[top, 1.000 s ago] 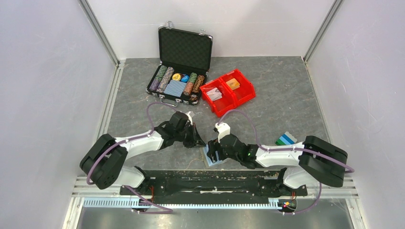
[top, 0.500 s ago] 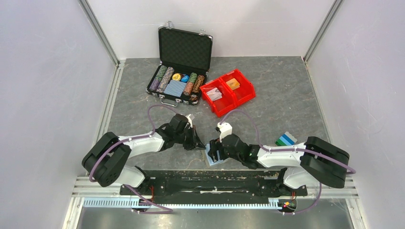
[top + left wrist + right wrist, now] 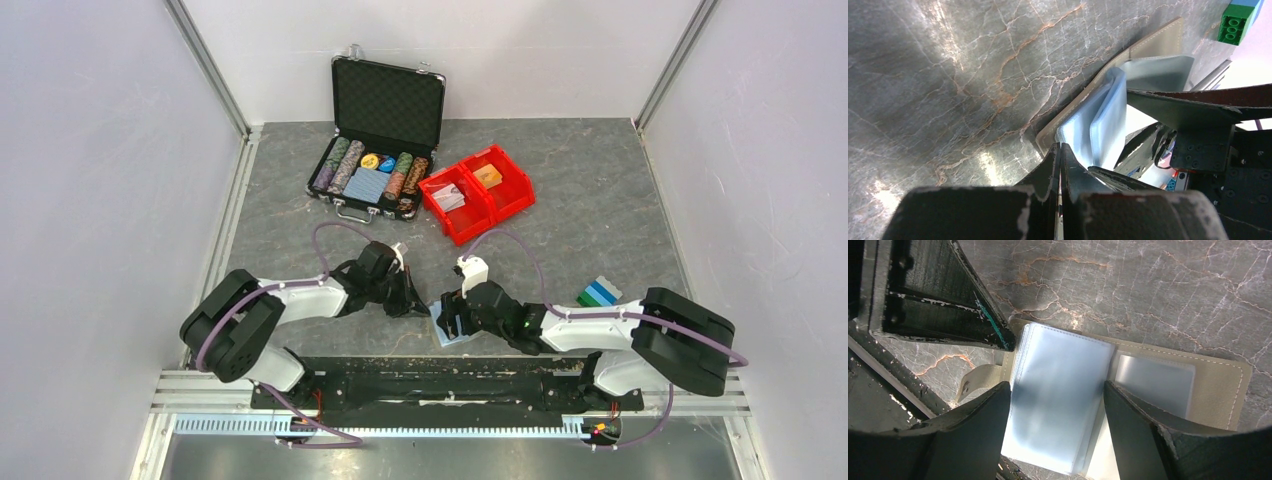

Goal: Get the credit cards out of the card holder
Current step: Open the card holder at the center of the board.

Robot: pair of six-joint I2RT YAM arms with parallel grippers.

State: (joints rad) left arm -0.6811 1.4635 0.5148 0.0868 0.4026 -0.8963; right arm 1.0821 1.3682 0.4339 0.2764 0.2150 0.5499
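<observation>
The card holder point(image 3: 455, 340) lies open and flat on the bench point(image 3: 590, 210), low in the centre of the top view. Its beige-grey cover is stitched along the edge. Inside are a stack of cloudy pale-blue sleeves point(image 3: 1058, 395), a clear pocket point(image 3: 1154, 382) and a snap tab point(image 3: 979, 381).

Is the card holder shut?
No, the card holder lies open, with its clear sleeves showing.

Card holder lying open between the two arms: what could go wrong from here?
The left tool is shut at the card holder's edge with no card visible in its grip, so it may pull away empty. The clear sleeves look floppy; the open right tool straddling them might crumple them. Both tools sit close together and could bump.
</observation>
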